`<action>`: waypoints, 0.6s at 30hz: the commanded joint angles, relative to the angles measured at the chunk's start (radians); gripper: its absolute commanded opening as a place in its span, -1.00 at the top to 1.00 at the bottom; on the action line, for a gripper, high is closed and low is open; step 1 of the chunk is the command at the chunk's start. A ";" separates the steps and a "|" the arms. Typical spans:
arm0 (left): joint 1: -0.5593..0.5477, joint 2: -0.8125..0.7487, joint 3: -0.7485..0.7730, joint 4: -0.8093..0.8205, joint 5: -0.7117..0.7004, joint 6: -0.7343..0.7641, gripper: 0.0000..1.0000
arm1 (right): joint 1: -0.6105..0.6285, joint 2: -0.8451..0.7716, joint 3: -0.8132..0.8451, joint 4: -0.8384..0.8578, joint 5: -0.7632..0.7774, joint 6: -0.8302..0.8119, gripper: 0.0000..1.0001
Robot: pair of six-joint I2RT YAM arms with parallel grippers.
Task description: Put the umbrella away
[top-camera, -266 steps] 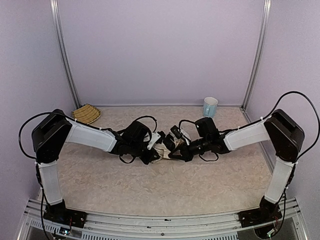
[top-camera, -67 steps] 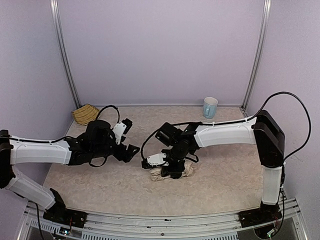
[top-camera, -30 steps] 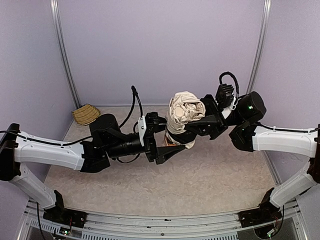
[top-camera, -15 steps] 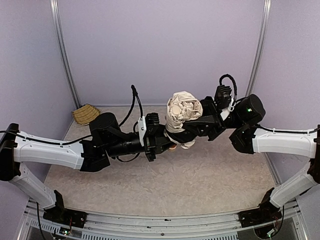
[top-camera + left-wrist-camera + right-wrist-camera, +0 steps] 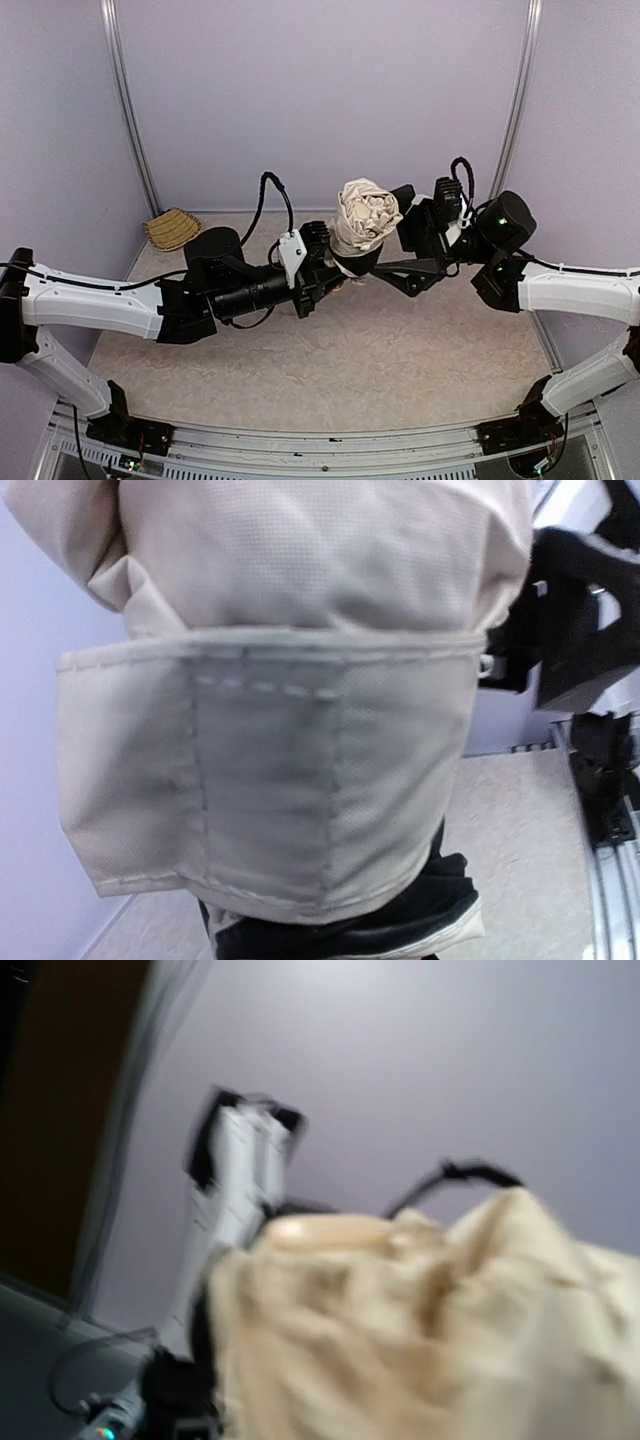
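- The umbrella point(image 5: 366, 214) was up in the air above the middle of the surface point(image 5: 300, 380), touching nothing below it. Its cream canopy was bunched into a crinkled ball at the top.
- The left claw point(image 5: 328, 268) was clamped narrow on the umbrella's lower end and reached in from the left. It alone carried the umbrella.
- In the left wrist view the umbrella point(image 5: 300, 600) filled nearly the whole frame. A flat stitched strap point(image 5: 270, 780) was wrapped across the fabric.
- Below that strap sat a black part with a pale edge; what it was could not be told.
- The right claw point(image 5: 398, 245) stood just beside the bundle on its right. Its jaws were spread wide, one finger high and one low, gripping nothing.
- The right wrist view was blurred. The cream fabric point(image 5: 420, 1330) filled its lower half, with the white and black left arm point(image 5: 235, 1190) behind it.
- A woven basket point(image 5: 172, 228) lay at the far left corner of the surface, well apart from both claws.
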 commanded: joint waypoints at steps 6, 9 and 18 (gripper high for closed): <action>0.011 0.115 0.101 -0.287 -0.897 0.267 1.00 | -0.126 -0.238 -0.143 -0.398 0.240 -0.215 -1.00; 0.015 0.260 0.137 -0.356 -1.054 0.312 1.00 | -0.144 -0.294 -0.177 -0.449 0.315 -0.231 -1.00; -0.002 0.555 0.262 -0.536 -0.945 0.233 0.98 | -0.160 -0.339 -0.223 -0.503 0.373 -0.234 -1.00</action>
